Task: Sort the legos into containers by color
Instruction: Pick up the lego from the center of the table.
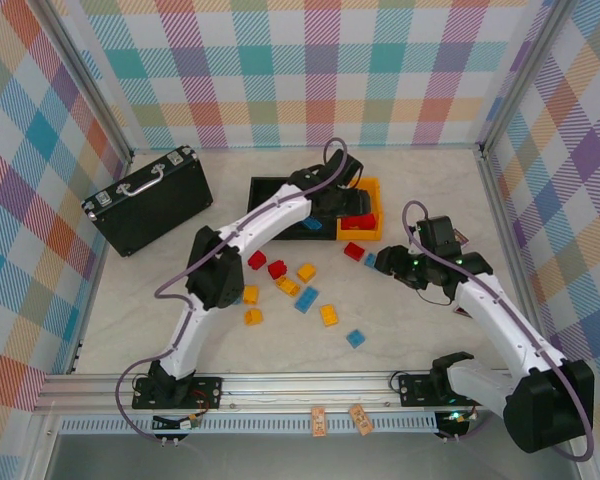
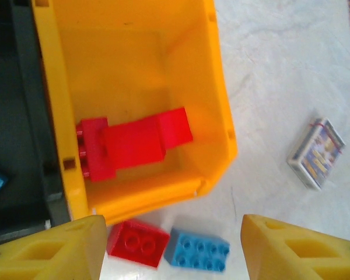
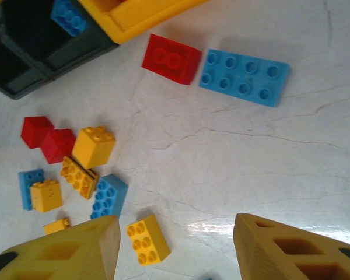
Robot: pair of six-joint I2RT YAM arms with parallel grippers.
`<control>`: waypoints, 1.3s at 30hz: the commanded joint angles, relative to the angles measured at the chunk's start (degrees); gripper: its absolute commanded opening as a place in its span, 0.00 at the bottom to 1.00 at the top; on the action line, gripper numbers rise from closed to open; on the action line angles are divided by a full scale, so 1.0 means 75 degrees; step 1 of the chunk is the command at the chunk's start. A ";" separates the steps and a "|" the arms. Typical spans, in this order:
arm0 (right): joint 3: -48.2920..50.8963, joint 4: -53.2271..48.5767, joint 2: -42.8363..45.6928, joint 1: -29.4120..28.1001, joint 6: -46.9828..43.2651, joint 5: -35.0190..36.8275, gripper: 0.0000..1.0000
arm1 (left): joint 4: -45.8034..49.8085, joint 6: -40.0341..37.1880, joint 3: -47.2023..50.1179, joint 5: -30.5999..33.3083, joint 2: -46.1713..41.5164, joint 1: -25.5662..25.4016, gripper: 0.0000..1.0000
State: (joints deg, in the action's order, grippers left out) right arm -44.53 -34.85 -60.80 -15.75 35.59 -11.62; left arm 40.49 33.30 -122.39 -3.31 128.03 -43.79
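The left gripper (image 2: 174,249) hangs above the near wall of the orange-yellow rectangular plastic bin (image 2: 220,99). Its yellow hollow-celled fingers (image 2: 52,248) stand well apart with nothing between them, so it is released. This position suits dropping red pieces: joined red studded plastic bricks (image 2: 131,143) lie on the smooth bin floor. The adjoining black rectangular plastic bin (image 3: 23,76) holds one blue studded brick (image 3: 70,14), which suggests one colour per container. Just outside the orange-yellow bin, a red two-by-two brick (image 3: 172,58) and a blue two-by-four plate (image 3: 245,77) lie side by side on the pale marbled table (image 3: 262,169), unsorted. The right gripper (image 3: 175,248) hovers over the table, jaws parted and empty. A yellow two-by-three brick (image 3: 147,239) sits just beside its left finger. Its target cannot be determined. A loose cluster of red, yellow and blue bricks (image 3: 76,163) lies to the side. All pieces are hard, glossy and square-edged, so a grip across flat side faces is advised. The task appears partly complete.
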 commanded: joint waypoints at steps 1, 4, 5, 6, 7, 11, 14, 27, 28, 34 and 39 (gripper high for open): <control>-0.0001 -0.0332 -0.0140 0.0037 0.0129 0.0312 0.54 | -0.0592 -0.0145 0.1030 -0.0288 -0.1066 -0.0091 0.62; -0.0071 -0.0446 -0.0288 0.0038 0.0129 0.0431 0.54 | -0.0971 -0.0185 0.2202 -0.0346 -0.1791 -0.0087 0.62; -0.0096 -0.0480 -0.0328 0.0037 0.0107 0.0455 0.55 | -0.1099 -0.0200 0.2549 -0.0387 -0.2010 -0.0088 0.62; -0.0106 -0.0488 -0.0372 0.0038 0.0089 0.0496 0.55 | -0.1252 -0.0219 0.2961 -0.0448 -0.2231 -0.0084 0.62; -0.0124 -0.0495 -0.0432 0.0037 0.0085 0.0545 0.55 | -0.1398 -0.0214 0.3362 -0.0466 -0.2453 -0.0089 0.62; -0.0269 -0.0521 -0.0715 0.0037 0.0040 0.0700 0.56 | -0.1813 -0.0197 0.4727 -0.0586 -0.3209 -0.0094 0.62; -0.0359 -0.0487 -0.1016 0.0039 0.0079 0.0820 0.57 | -0.1884 -0.0138 0.5502 -0.0577 -0.3665 -0.0095 0.62; -0.0863 -0.0010 -0.2495 0.0014 -0.0111 0.1372 0.67 | -0.1796 0.0104 0.7418 -0.0323 -0.4887 -0.0092 0.63; -0.0957 0.0109 -0.2611 0.0014 -0.0268 0.1461 0.69 | -0.1743 0.0088 0.7484 -0.0302 -0.4935 -0.0092 0.63; -0.1600 0.0892 -0.3626 0.0043 -0.1068 0.1499 0.72 | -0.1497 -0.0020 0.7658 -0.0164 -0.5080 -0.0094 0.63; -0.2101 0.1226 -0.4486 0.0066 -0.1418 0.1303 0.72 | -0.1297 -0.0075 0.7704 -0.0011 -0.5193 -0.0089 0.63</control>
State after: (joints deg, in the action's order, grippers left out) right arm -58.35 -28.16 -92.31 -15.70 28.23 -1.10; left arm 28.60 33.52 -65.60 -4.84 91.37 -44.01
